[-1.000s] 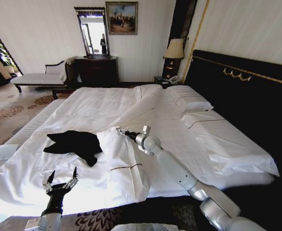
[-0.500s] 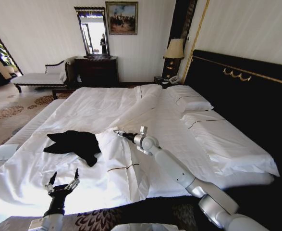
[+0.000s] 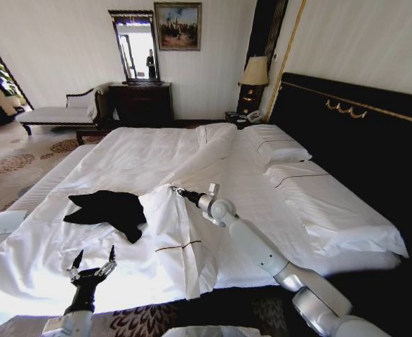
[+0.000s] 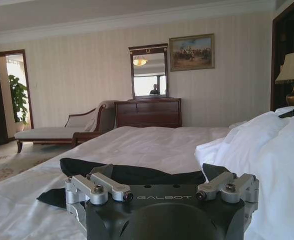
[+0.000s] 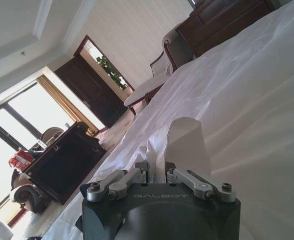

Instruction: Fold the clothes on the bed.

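The black T-shirt point(image 3: 107, 210) lay in a crumpled heap on the white sheets of the bed point(image 3: 191, 151), toward the robot's left and well short of the pillows point(image 3: 279, 147) at the head of the bed, with no fold made in it that I could see; by my reckoning the whole job was yet to do. The left gripper point(image 3: 91, 265) hovered low over the near edge of the mattress, short of the shirt, its jaws spread wide and holding nothing. The right gripper point(image 3: 175, 189) reached out across the bed, its jaws drawn together at the corner of a white pillow just beside the shirt; whether it pinched the cloth I couldn't tell. Behind stood a tall dark headboard point(image 3: 360, 126), a lamp point(image 3: 254, 74), a dresser point(image 3: 140, 102) under a mirror point(image 3: 136, 48), and a chaise point(image 3: 58, 112) by the wall.
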Tool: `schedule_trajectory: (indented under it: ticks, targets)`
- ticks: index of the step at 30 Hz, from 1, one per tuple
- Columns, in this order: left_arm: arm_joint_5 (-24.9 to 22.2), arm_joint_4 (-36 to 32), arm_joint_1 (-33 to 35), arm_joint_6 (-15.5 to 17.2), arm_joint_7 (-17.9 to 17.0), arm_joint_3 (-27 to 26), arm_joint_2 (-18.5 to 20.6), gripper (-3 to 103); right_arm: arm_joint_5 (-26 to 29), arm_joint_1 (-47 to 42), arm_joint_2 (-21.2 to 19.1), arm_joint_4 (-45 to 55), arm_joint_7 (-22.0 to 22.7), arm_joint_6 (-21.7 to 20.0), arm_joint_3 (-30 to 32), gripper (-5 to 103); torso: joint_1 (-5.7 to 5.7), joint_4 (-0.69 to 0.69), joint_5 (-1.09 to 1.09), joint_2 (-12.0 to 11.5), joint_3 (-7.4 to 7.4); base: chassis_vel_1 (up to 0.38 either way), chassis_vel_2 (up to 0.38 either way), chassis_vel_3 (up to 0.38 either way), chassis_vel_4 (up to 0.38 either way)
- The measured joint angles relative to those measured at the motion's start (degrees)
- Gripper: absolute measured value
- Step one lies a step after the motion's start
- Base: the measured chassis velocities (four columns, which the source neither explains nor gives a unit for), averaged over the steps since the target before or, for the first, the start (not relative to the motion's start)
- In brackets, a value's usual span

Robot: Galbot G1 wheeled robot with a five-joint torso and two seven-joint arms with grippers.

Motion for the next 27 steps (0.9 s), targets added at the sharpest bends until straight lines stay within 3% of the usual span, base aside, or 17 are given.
schedule_trajectory:
  ticks: [1,3,9,14,19,27]
  targets:
    - [-0.1,0.1,0.0,0.0,0.0,0.0,0.1,100,-0.1,-0.2,-0.1,0.2,-0.1,0.1,0.0,12,0.00,0.00,0.00,0.0,0.00,0.000,0.000,0.000,0.000]
    - [-0.3,0.1,-0.1,0.0,0.0,-0.1,0.3,100,-0.1,-0.5,-0.3,0.6,-0.5,0.6,0.1,2,0.00,0.00,0.00,0.0,0.00,0.000,0.000,0.000,0.000]
    - [-0.6,0.2,-0.3,0.1,-0.1,-0.2,0.7,100,0.2,-1.6,-1.4,2.1,-2.5,2.8,2.1,0,0.00,0.01,0.00,0.0,0.00,0.000,0.000,0.000,0.000]
    - [-1.3,0.2,-0.5,0.2,-0.1,-0.5,1.2,100,1.0,-4.5,-3.6,6.9,-1.9,4.0,7.3,0,0.00,0.01,0.01,0.0,0.00,0.000,0.000,0.000,0.000]
    - [-1.7,0.4,-1.2,0.4,-0.1,-0.1,1.5,100,1.7,-13.0,-7.4,17.2,1.5,4.0,18.9,0,0.00,0.02,0.02,0.0,0.00,0.000,0.000,0.000,0.000]
    - [-2.1,0.4,-1.9,0.5,-0.2,0.6,2.2,100,2.0,-30.2,-14.2,30.7,1.0,4.8,36.3,0,-0.01,-0.02,0.02,0.0,-0.01,0.000,0.000,0.000,0.000]
